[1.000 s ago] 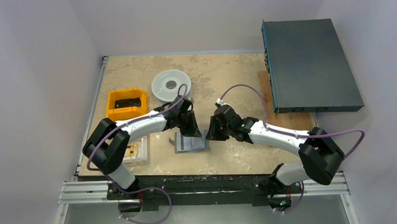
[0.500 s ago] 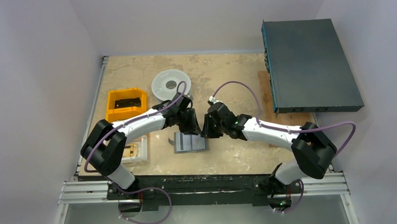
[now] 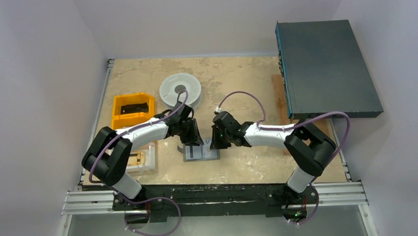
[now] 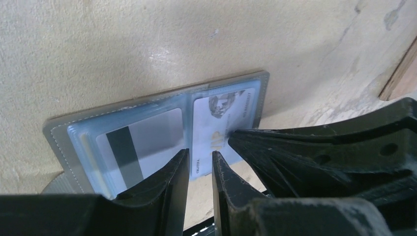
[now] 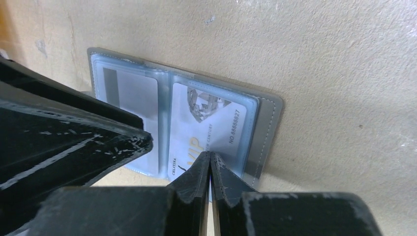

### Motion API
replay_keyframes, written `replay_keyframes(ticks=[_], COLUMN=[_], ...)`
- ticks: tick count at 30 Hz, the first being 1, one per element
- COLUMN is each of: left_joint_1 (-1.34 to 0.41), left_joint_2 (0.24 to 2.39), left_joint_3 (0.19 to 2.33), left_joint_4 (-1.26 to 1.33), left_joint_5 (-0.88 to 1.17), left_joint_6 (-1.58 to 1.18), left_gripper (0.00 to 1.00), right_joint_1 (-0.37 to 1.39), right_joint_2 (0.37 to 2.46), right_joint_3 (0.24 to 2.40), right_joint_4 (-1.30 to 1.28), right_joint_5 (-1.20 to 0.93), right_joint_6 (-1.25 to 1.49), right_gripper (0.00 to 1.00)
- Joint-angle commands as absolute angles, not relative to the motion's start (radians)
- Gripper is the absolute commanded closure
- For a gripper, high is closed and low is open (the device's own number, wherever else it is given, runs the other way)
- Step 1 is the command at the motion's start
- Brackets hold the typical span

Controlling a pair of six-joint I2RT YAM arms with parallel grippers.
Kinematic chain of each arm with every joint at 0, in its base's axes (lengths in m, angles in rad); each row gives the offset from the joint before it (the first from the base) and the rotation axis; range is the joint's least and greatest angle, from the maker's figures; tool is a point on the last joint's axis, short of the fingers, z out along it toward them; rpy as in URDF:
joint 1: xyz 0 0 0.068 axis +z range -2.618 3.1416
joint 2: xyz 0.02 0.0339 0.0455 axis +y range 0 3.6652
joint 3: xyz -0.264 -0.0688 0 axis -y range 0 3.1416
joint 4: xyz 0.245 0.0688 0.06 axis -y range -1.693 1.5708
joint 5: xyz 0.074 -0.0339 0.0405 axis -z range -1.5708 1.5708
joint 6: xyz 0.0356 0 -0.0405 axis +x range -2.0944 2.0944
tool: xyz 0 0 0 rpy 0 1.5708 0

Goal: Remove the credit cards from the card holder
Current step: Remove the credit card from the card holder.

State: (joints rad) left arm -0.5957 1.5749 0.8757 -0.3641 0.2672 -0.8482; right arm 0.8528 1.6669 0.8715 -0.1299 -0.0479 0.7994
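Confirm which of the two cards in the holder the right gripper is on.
The VIP card with the diamond print: the right gripper meets its near edge, tips closed. The other card in the card holder shows a black stripe instead.

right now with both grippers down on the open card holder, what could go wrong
1. The right gripper is shut at the near edge of the VIP card. It may have pinched the clear sleeve too, so a pull could drag the whole card holder.
2. The left gripper is open over the holder's middle, gripping nothing, so the holder may not be pinned down.
3. The two grippers sit very close together and could collide.
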Motion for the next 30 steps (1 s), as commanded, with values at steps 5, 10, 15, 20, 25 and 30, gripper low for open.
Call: replay_keyframes(ticks=[5,10,15,20,25,30], left_joint_1=[-0.592,-0.592,-0.591,-0.592,-0.601,-0.608], left_joint_2=[1.626,1.645,1.638,1.635,1.661,1.691], left_joint_3=[0.832,0.823,0.821,0.825,0.848,0.853], left_joint_4=[-0.297,-0.302,-0.343,-0.328,-0.313,-0.297], left_joint_5=[0.3,0.296,0.249,0.276,0.323,0.347], left_joint_6=[-0.812,-0.796,-0.782,-0.766,-0.761,-0.767], left_gripper=[0.77,0.76,0.76,0.75,0.75,0.75], right_joint_1=[0.856,0.855,0.854,0.854,0.854,0.854], right_joint_2=[1.651,1.614,1.596,1.602,1.633,1.636], right_joint_3=[0.781,0.773,0.78,0.778,0.771,0.767], right_joint_4=[-0.095,-0.129,-0.154,-0.151,-0.13,-0.154], right_joint_5=[-0.025,-0.001,0.028,0.028,0.011,0.041], right_joint_6=[0.83,0.833,0.832,0.83,0.83,0.831], right_gripper=[0.96,0.96,0.96,0.96,0.96,0.98])
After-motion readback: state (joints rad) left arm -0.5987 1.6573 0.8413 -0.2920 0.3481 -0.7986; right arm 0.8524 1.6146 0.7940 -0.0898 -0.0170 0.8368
